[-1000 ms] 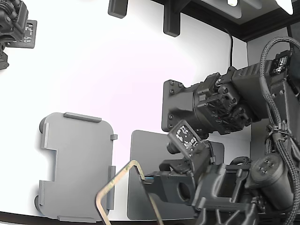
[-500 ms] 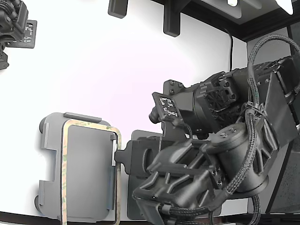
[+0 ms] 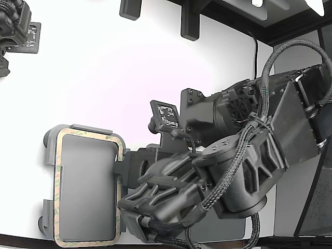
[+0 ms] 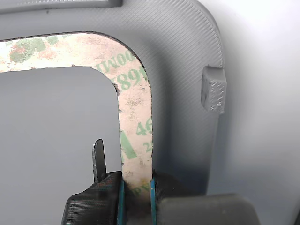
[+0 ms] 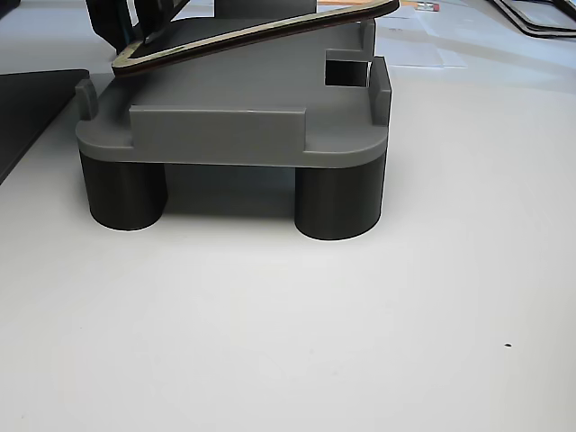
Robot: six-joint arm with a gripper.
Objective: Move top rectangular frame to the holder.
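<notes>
thin flat frame (image 3: 87,187), hollow in the middle, rounded at the corners, tan border mottled with green and reddish patches and bits of green print, dark along the edge. seen in the exterior view lying over the light grey tray (image 3: 50,155), its outline sitting just inside the tray's raised tabs. from the low other view, frame (image 5: 261,31) tilted: the end by the pincer lifted clear of the tray's top (image 5: 225,135), the far end higher than the rest; cannot tell whether any part touches the tray. clamped at one long side by the pincer (image 4: 136,197), a dark finger (image 4: 91,206) on the inner side of the border and another on the outer, blue pads pressed against the strip, so closed on the frame. just beyond the fingertips, the strip runs away from the pincer and bends round a corner. beside the pincer on the outer side, a small square tab (image 4: 213,89) on the tray's rim. tray raised on dark round legs (image 5: 121,193) above a white table (image 5: 360,342). behind the pincer in the exterior view, a darker grey mat (image 3: 228,228) mostly hidden under the black arm (image 3: 244,171).
</notes>
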